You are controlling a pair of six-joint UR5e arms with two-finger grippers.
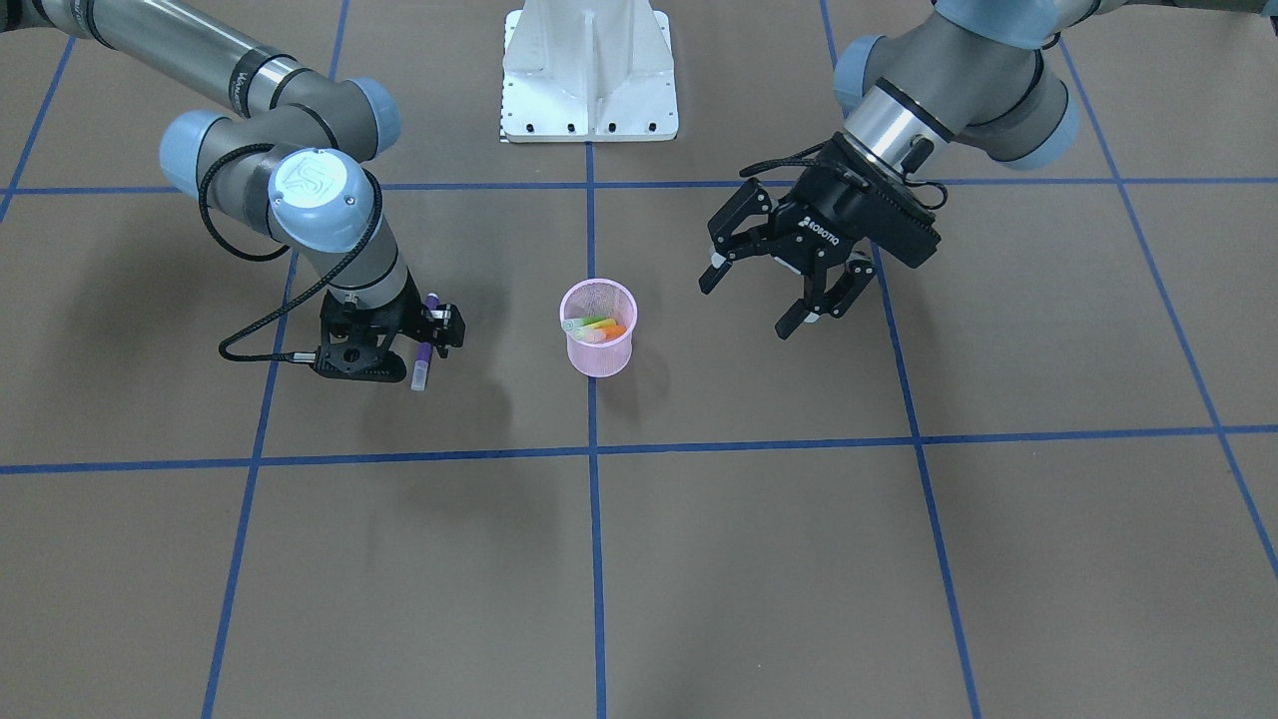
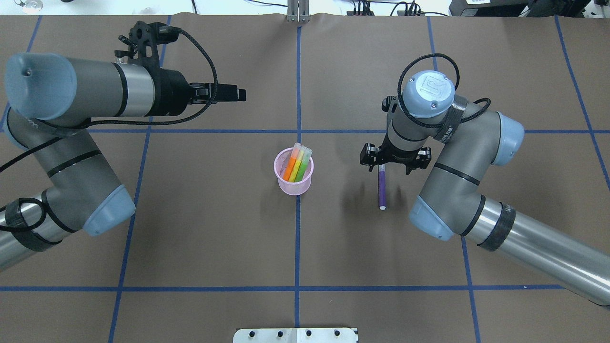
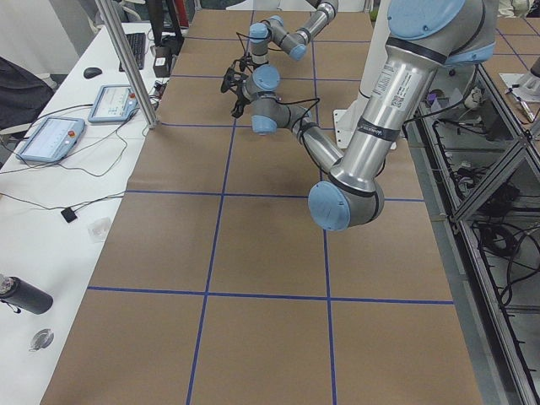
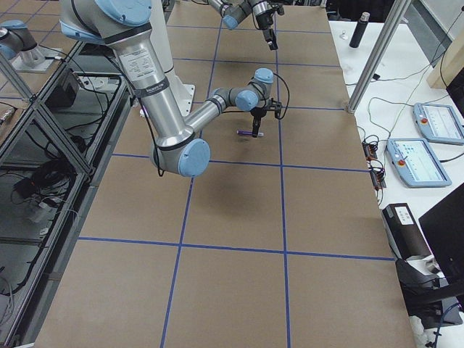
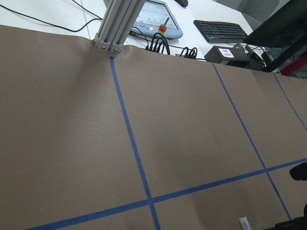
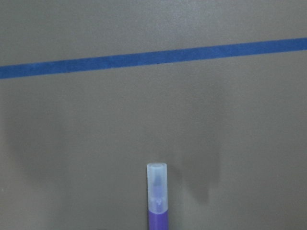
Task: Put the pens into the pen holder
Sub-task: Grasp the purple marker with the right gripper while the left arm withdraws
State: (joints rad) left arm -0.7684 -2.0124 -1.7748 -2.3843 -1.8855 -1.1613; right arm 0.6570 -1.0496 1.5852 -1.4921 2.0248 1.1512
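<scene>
Nearest the robot's side of the table (image 2: 214, 228), the purple pen (image 2: 381, 188) is lying level and running straight away from the robot, its pale cap end (image 6: 157, 184) pointing to the far side. The right gripper (image 1: 429, 328) is pointing straight down over it with a finger on either side of the barrel. Whether those fingers are clamping the pen or only straddling it I cannot tell, nor whether the pen is resting on the brown paper. A little farther out, at the middle, the pink pen holder (image 2: 295, 188) is standing upright on a blue tape line (image 2: 298, 238), well apart from both grippers. It is holding the orange pen (image 2: 289, 170) and the green pen (image 2: 303, 166), with a yellowish one (image 2: 296, 166) between them. All three are leaning with their pale caps sticking out over the far rim. Farther still, on the other side, the left gripper (image 1: 747, 305) is hovering above the table, released, its fingers spread wide. Beyond it, at the table's far edge, a metal post (image 5: 117, 24) is standing beside a keyboard (image 5: 225, 31).
</scene>
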